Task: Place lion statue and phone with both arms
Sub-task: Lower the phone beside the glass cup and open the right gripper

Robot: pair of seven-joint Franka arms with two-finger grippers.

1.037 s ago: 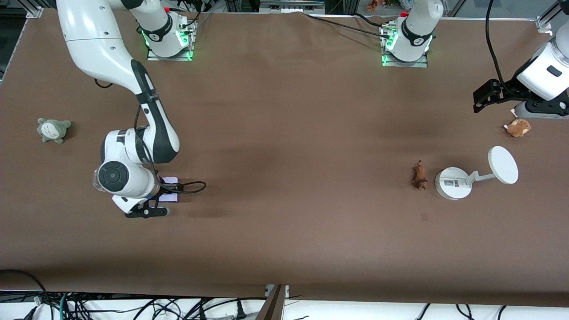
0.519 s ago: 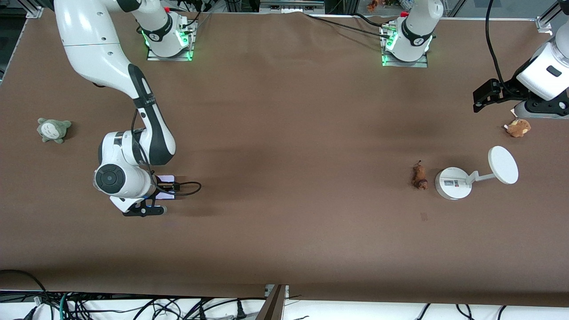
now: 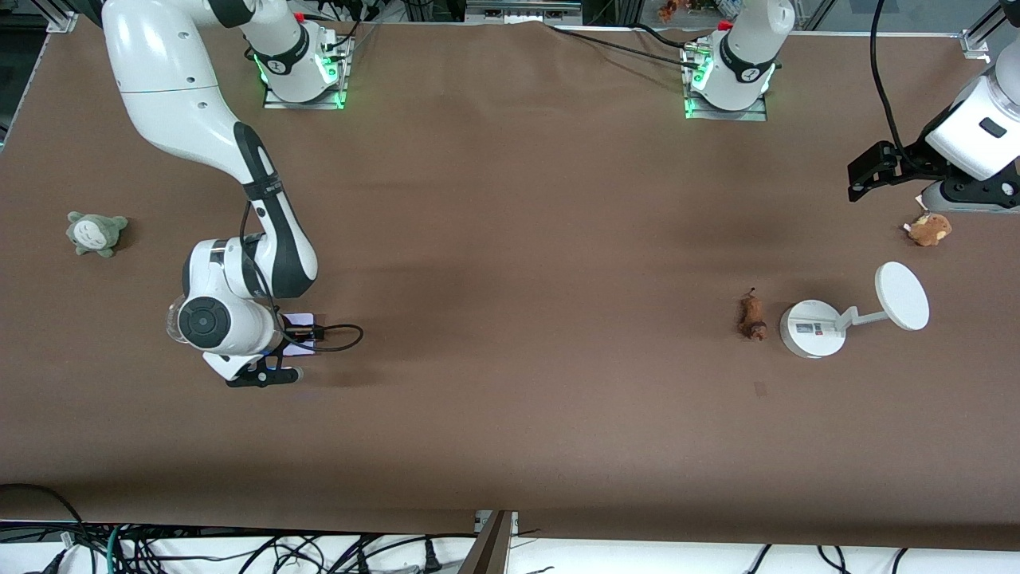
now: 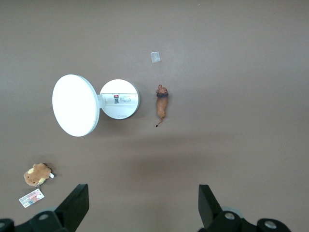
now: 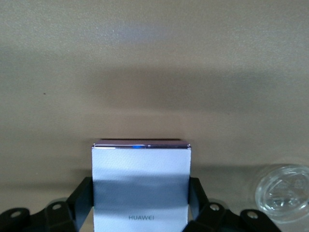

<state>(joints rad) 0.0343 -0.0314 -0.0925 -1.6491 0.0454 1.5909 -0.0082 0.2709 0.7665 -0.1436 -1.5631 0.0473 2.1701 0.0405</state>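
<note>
One phone (image 5: 141, 186), marked HUAWEI, sits pinched between the right gripper's (image 5: 141, 198) fingers (image 5: 82, 200), toward the right arm's end of the table (image 3: 510, 239). One lion statue (image 3: 751, 316) lies just beside one white stand (image 3: 811, 328), at its 9 o'clock in the front view. Two plush toys: a grey one (image 3: 95, 232) and a tan one (image 3: 928, 228). The left gripper (image 4: 140, 210) waits with fingers spread, above the tan toy's area.
</note>
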